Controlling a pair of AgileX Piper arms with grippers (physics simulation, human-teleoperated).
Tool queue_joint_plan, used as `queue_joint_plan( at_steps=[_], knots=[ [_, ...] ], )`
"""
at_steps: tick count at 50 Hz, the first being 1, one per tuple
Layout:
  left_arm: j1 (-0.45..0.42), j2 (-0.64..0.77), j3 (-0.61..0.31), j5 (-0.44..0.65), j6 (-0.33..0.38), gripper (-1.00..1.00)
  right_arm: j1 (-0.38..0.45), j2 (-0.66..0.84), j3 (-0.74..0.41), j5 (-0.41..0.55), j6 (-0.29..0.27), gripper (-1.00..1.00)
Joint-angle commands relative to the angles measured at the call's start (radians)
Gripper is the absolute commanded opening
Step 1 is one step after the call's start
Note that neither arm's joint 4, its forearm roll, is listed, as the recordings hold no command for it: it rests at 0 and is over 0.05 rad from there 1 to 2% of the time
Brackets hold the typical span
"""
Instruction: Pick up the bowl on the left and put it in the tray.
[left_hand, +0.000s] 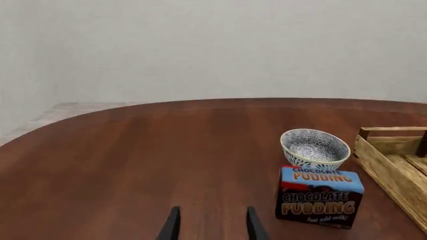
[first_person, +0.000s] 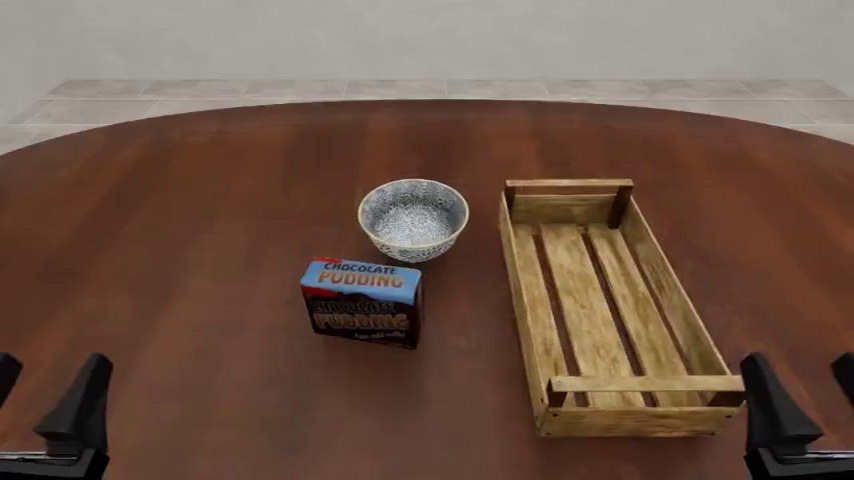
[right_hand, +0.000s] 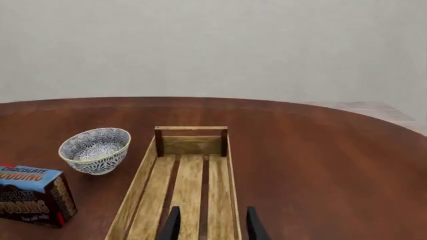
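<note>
At the near left edge of the round dark-wood table (first_person: 200, 250) the left gripper (first_person: 40, 400) hangs low with its black fingers apart and nothing between them; in its wrist view the two fingertips (left_hand: 172, 227) frame bare wood only. Right of it, toward the middle of the table, stands a chocolate pudding box (first_person: 360, 301) — upright, its printed face turned to the near edge. Just beyond the box, on the far side and slightly to the right, sits the bowl (first_person: 414, 218), upright, blue-and-white inside and out, pale at the rim; box and bowl look close but apart, though from the left wrist view the gap is hard to judge. Right of the bowl, near but not touching, lies the tray (first_person: 531, 300), a long light-wood crate running from the table's middle toward the near edge, its slatted floor holding nothing. The box stands between the left gripper and the bowl, a little to the side. At the near right edge the right gripper (first_person: 801, 400) hovers just by the tray's near end — fingers spread, nothing held.
</note>
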Motion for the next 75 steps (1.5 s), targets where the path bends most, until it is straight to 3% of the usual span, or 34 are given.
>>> queue_joint_plan(
  at_steps=[1,15,18,19,21,29,30,37,45,49,61,62,66,70,75],
  knots=[
    [0.0,0.004,-0.003,-0.001,0.0,1.0,-0.002,-0.008,-0.005,0.014,-0.006,1.0],
    [0.0,0.004,-0.003,-0.001,0.0,1.0,0.002,0.091,0.003,-0.073,0.012,1.0],
    [0.0,0.004,-0.003,-0.001,0.0,1.0,-0.005,0.159,-0.001,-0.127,0.008,1.0],
    [0.0,0.004,-0.003,-0.001,0.0,1.0,-0.019,0.286,-0.006,-0.204,0.008,1.0],
    [0.0,0.004,-0.003,-0.001,0.0,1.0,-0.016,0.331,-0.008,-0.239,0.014,1.0],
    [0.0,0.004,-0.003,-0.001,0.0,1.0,-0.055,0.449,-0.109,-0.241,-0.064,1.0],
    [0.0,0.004,-0.003,-0.001,0.0,1.0,-0.019,0.478,-0.129,-0.255,-0.08,1.0],
    [0.0,0.004,-0.003,-0.001,0.0,1.0,-0.014,0.652,-0.232,-0.302,-0.093,1.0],
    [0.0,0.004,-0.003,-0.001,0.0,1.0,0.022,0.699,-0.393,-0.187,-0.101,1.0],
    [0.0,0.004,-0.003,-0.001,0.0,1.0,0.015,0.693,-0.478,-0.125,-0.161,1.0],
    [0.0,0.004,-0.003,-0.001,0.0,1.0,0.046,0.798,-0.709,0.013,-0.191,1.0],
    [0.0,0.004,-0.003,-0.001,0.0,1.0,0.067,0.825,-0.749,0.048,-0.158,1.0],
    [0.0,0.004,-0.003,-0.001,0.0,1.0,0.082,0.858,-0.808,0.092,-0.168,1.0],
    [0.0,0.004,-0.003,-0.001,0.0,1.0,0.157,0.941,-0.934,0.205,-0.092,1.0],
    [0.0,0.004,-0.003,-0.001,0.0,1.0,0.202,0.988,-1.034,0.295,-0.077,1.0]
  ],
)
